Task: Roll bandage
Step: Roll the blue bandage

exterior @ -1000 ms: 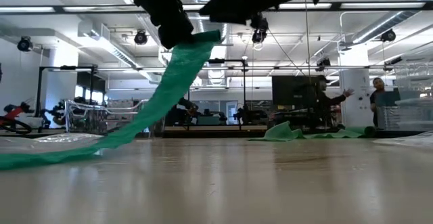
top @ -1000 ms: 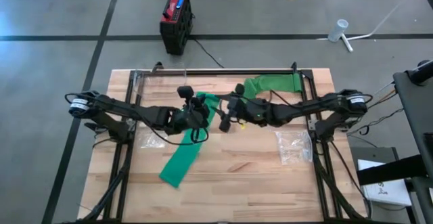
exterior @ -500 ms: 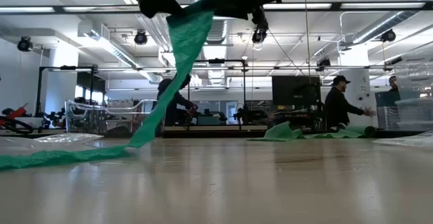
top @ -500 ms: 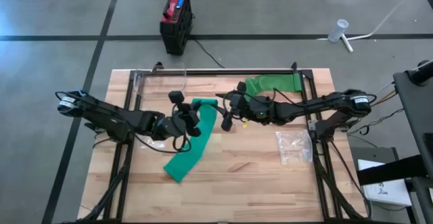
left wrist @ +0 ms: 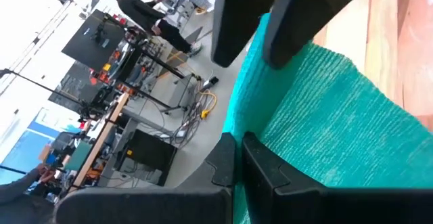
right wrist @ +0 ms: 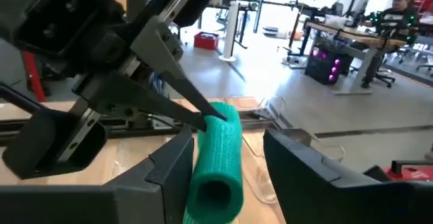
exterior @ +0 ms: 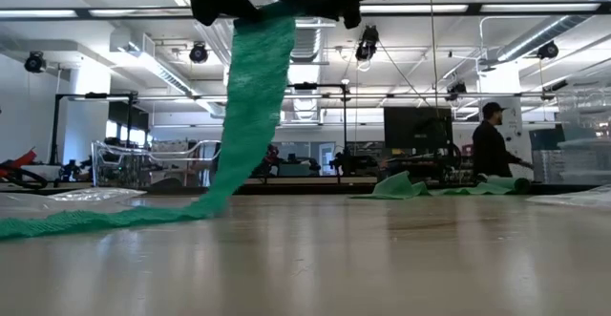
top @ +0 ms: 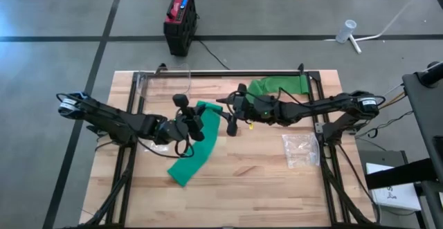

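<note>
A green bandage [top: 197, 146] is lifted at its rolled end [right wrist: 216, 156] above the table's middle. Its strip hangs down [exterior: 248, 115] and its tail [exterior: 57, 222] lies flat on the wood toward the near left. My left gripper [left wrist: 237, 149], coming from the left, is shut on the bandage at the roll. My right gripper [right wrist: 229, 139], coming from the right [top: 226, 113], is open, with one finger on each side of the roll. My left gripper pinches the bandage between its two shut fingers [right wrist: 196, 112] at the roll's far end [right wrist: 220, 112], coming about level from the table's left. The roll is lifted clear and the strip [left wrist: 338, 116] hangs slack from it to the table. My right gripper has one finger [right wrist: 179, 163] close against the roll's side, and whether it touches cannot be told.
A second green bandage [top: 280, 85] lies crumpled at the far right of the table. A clear plastic bag [top: 299, 149] lies at the right and another [top: 154, 144] under my left arm. A metal frame [top: 228, 72] runs along the far edge. People stand in the room behind.
My left gripper has drawn back toward the table's left and near edge and risen a little, keeping hold of the bandage. The hanging strip now drops more steeply, and its tail has slid a little on the table. My right gripper has risen slightly at the roll.
</note>
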You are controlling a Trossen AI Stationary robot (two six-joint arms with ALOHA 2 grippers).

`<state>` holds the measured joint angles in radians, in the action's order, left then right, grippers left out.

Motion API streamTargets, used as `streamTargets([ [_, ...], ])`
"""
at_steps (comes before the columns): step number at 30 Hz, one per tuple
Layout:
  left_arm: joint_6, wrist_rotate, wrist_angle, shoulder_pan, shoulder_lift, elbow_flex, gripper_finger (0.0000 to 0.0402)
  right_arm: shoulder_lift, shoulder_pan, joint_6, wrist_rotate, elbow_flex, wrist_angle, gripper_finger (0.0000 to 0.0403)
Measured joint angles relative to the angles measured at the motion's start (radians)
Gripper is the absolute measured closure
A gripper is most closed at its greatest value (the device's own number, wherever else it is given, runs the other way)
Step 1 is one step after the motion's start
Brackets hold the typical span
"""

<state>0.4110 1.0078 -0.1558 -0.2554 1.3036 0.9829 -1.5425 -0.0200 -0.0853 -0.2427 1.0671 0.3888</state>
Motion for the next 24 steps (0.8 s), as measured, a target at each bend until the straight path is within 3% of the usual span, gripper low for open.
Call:
streamTargets([
  [10,0.000,-0.034,0.038,-0.003,-0.001,0.000,0.0400,0.000,0.000,0.048,0.000,0.009,-0.051,0.0260],
  [14,0.000,-0.068,0.034,-0.003,-0.002,0.000,0.0393,0.000,0.000,0.043,0.003,0.009,-0.050,0.0294],
  [19,0.025,-0.053,0.021,-0.003,-0.025,0.000,0.0359,0.010,0.000,0.024,0.002,0.012,-0.049,0.0386],
  [24,-0.012,-0.026,-0.004,-0.003,-0.147,-0.047,0.0304,0.061,0.000,0.006,0.006,0.012,-0.026,0.0392],
])
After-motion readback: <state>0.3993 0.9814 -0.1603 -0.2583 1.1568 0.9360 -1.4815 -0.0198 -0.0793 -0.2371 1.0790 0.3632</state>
